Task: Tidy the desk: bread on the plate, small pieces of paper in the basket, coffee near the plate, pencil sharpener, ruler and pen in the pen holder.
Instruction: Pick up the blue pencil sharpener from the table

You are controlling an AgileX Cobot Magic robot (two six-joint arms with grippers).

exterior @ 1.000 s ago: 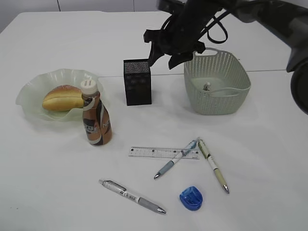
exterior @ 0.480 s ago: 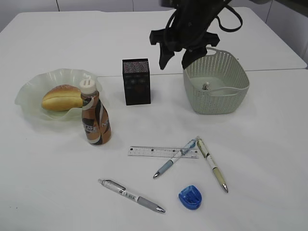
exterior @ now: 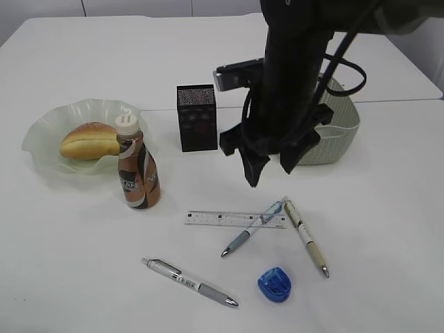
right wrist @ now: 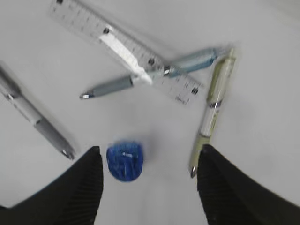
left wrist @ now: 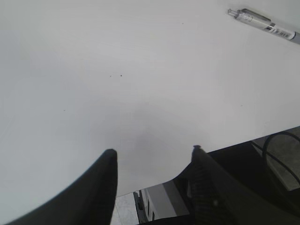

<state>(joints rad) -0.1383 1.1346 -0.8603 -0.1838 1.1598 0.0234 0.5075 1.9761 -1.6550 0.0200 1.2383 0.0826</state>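
Hovering with jaws spread and empty, the right gripper (exterior: 269,170) risks scattering the crossed pens (right wrist: 154,77) and ruler (right wrist: 126,49) while reaching for the sharpener (right wrist: 124,161).

Very little here falls outside the job. Across the top of my exterior view I see a pale grey wall (exterior: 139,7), split by two thin dark upright seams. Low in my left wrist view a patch of speckled grey floor (left wrist: 123,210) shows, with a pale boxy shape (left wrist: 161,201) just beside it that I cannot identify.
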